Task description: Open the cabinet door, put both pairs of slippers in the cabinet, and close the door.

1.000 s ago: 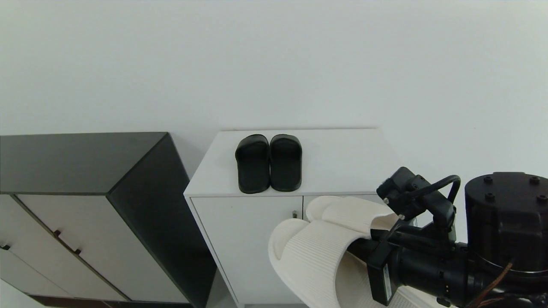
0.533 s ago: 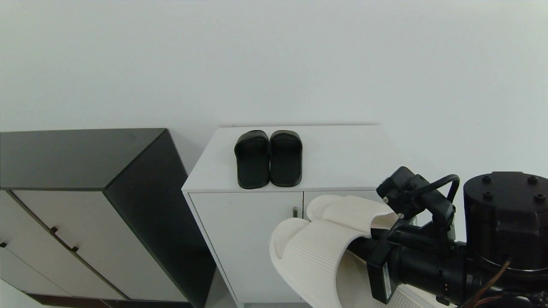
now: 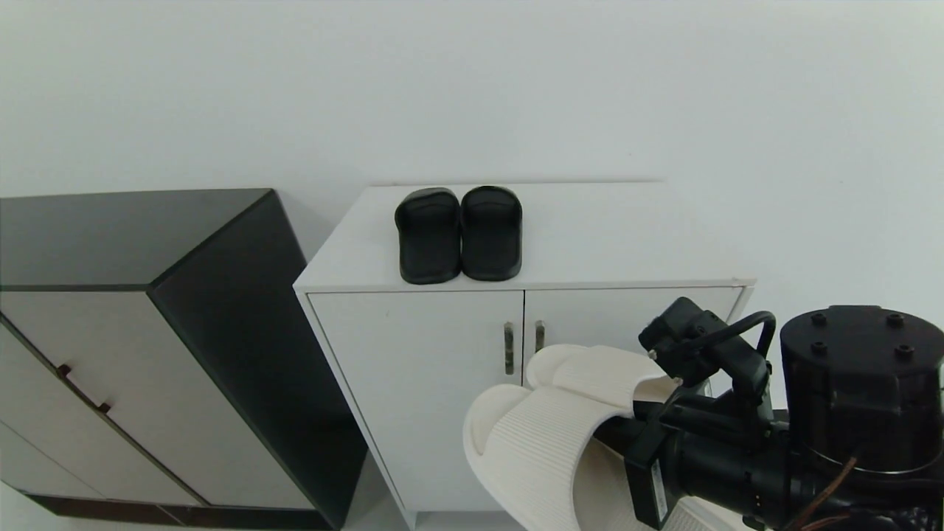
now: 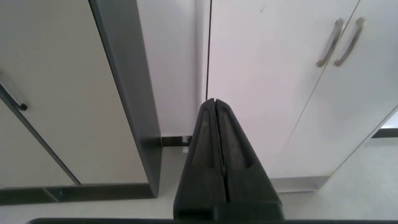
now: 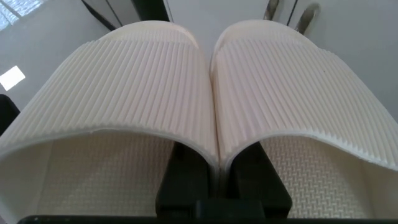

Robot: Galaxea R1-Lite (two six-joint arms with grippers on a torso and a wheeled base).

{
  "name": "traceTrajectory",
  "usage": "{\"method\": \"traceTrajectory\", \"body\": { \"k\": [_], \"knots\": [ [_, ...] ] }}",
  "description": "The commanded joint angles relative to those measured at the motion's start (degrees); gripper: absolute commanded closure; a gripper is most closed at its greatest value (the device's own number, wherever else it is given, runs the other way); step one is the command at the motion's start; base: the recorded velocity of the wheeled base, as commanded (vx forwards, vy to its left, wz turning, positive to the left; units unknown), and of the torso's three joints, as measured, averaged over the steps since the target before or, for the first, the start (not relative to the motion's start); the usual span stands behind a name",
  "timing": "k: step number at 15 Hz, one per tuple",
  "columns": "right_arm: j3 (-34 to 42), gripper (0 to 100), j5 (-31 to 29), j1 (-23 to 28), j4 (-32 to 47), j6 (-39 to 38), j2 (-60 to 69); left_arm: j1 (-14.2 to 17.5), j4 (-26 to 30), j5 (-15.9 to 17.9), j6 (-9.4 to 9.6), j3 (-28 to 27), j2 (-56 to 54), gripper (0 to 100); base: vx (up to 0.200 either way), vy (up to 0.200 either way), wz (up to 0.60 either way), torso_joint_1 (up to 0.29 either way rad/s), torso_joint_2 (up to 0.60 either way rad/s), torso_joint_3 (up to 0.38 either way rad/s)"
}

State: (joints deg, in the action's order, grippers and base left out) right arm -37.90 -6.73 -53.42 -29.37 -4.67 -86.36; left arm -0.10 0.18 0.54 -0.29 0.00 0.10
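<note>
A pair of black slippers (image 3: 457, 234) stands side by side on top of the white cabinet (image 3: 627, 243). Both cabinet doors are closed, with two metal handles (image 3: 509, 347) at the centre seam. My right gripper (image 3: 623, 431) hangs in front of the right door, shut on the pair of white ribbed slippers (image 3: 549, 428). In the right wrist view its fingers (image 5: 186, 183) pinch the slippers' (image 5: 149, 81) inner walls together. In the left wrist view my left gripper (image 4: 214, 104) is shut and empty, low before the cabinet's left door (image 4: 273, 81).
A dark cabinet with pale doors (image 3: 140, 243) stands close on the left of the white one, with a narrow gap (image 4: 174, 68) between them. A plain wall rises behind both. Light floor (image 4: 373, 180) shows below the doors.
The whole head picture has shifted: the cabinets now sit higher and a little nearer, with both handles showing, so the camera has moved. My right gripper still holds the white slippers.
</note>
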Motion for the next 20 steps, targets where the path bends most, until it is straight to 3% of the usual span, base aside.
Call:
{"method": "traceTrajectory", "body": {
  "k": [1, 4, 5, 10, 20],
  "knots": [
    [0.37, 100, -0.04, -0.02, -0.16, 0.1, -0.48, 0.01, -0.01, -0.01, -0.06, 0.0, -0.01, 100, 0.0, 0.0, 0.0, -0.212, 0.52, 0.315],
    [0.46, 100, 0.14, -0.11, -0.25, 1.07, -1.27, 0.01, -0.01, 0.08, -0.06, 0.0, -0.01, 100, 0.0, 0.0, 0.0, -0.201, 0.52, 0.323],
    [0.46, 100, 0.14, -0.19, -0.25, 1.07, -1.44, 0.01, -0.01, 0.08, -0.06, 0.0, -0.01, 0, 0.0, 0.0, 0.0, -0.193, 0.5, 0.325],
    [1.43, 100, 1.81, -0.11, -0.25, 0.98, -1.53, 0.01, -0.01, -0.01, 0.2, 0.0, -0.01, 0, 0.0, 0.0, 0.0, -0.172, 0.49, 0.32],
    [2.74, 100, 1.9, -0.11, -0.34, 0.98, -1.62, -0.34, 0.26, 2.19, 2.93, -0.09, 1.57, 0, 0.0, 0.0, 0.0, -0.109, 0.46, 0.346]
  ]
}}
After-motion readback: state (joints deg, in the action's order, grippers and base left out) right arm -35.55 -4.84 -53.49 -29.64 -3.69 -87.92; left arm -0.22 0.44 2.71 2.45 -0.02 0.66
